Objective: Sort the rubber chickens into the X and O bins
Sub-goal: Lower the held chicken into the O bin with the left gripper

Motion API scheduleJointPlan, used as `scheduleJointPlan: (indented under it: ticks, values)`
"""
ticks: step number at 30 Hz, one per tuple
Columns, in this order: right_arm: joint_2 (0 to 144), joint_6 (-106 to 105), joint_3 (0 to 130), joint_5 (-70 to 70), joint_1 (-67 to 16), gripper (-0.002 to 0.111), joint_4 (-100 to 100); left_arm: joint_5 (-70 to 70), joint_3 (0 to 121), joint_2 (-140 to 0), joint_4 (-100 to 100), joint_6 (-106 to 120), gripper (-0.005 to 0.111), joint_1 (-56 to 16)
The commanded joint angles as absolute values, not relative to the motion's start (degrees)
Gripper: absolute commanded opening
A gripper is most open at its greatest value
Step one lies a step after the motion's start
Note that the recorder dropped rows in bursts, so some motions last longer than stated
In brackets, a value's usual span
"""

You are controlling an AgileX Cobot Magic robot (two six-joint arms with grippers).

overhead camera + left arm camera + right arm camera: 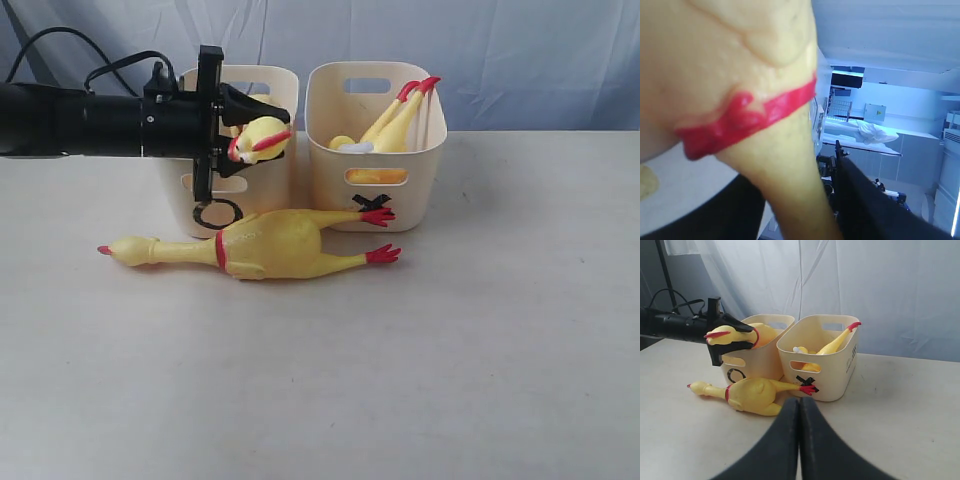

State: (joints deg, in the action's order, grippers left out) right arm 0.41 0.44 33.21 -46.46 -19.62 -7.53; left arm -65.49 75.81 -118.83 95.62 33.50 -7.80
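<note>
Exterior view, Tom: what has the left gripper (pixel 250 138) got?

Its fingers are clamped on the held chicken (pixel 262 138) at the neck, Ana; the head pokes out past the fingers, up over the O bin (pixel 270 195); the left wrist view is filled by yellow rubber and the red neck band (pixel 747 117).

And the other chickens?

One, the lying chicken (pixel 275 245), is flat on the table (pixel 480 350) just in front of both bins; its beak points left and its red feet reach across the front of the X bin (pixel 420 190); the binned chicken (pixel 395 125) sits inside the X bin, its legs slanting up past the rim.

How do the bins stand?

Side by side, nearly touching; the O bin on the left, the X bin on the right; each mark is on the front wall.

And the right gripper (pixel 799 405)?

Seen only in the right wrist view; its two dark fingers are pressed together with nothing between them, well back from the bins, above the table.
</note>
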Motion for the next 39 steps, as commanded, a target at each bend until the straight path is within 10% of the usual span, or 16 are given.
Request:
scheduleJointPlan:
  ticks: [1,8,15,25,39]
  values:
    - [0.00,0.00,32.96,-46.18,-19.44,-0.001,-7.63,-66.88,76.04,-118.64,99.33,33.06,0.043,-7.58]
    - [0.00,0.00,32.96,-46.18,-19.44,-0.001,-7.63,-66.99,76.04,-118.64,99.95,33.06,0.045,-7.58]
    - [0.00,0.00,32.96,-46.18,-19.44,-0.001,-7.63,-68.60,76.04,-118.64,99.95,31.22,0.072,-7.58]
    - [0.00,0.00,32.96,-46.18,-19.44,-0.001,-7.63,-69.96,76.04,-118.64,99.95,24.32,0.073,-6.72]
    - [0.00,0.00,32.96,-46.18,-19.44,-0.001,-7.63,-69.96,76.04,-114.56,96.70,16.55,0.043,-5.15]
